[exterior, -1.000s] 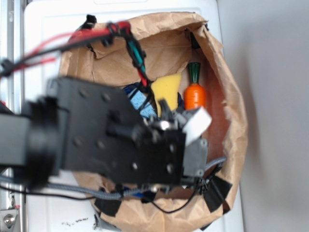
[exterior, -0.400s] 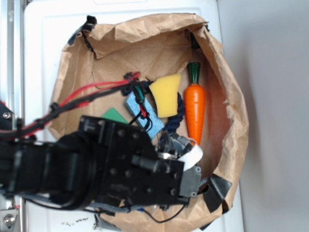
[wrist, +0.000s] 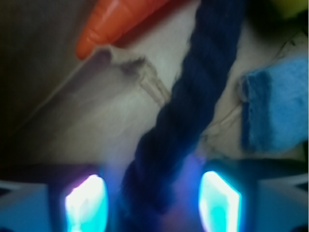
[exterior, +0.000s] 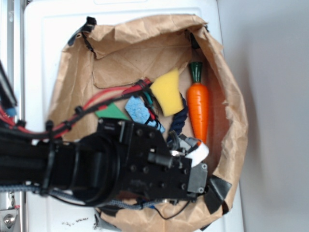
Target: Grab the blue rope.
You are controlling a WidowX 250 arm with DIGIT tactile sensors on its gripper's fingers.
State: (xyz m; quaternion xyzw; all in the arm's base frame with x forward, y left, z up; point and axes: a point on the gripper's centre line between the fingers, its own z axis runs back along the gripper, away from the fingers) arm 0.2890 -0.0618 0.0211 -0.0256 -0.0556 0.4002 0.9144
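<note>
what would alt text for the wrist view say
Close-up: a dark blue rope runs down between the gripper's two glowing fingers, apparently not yet clamped. A carrot lies upper left, a blue sponge at right.

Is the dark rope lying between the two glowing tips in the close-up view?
Yes, the blue rope runs down between the end effector's two lit fingertips.
</note>
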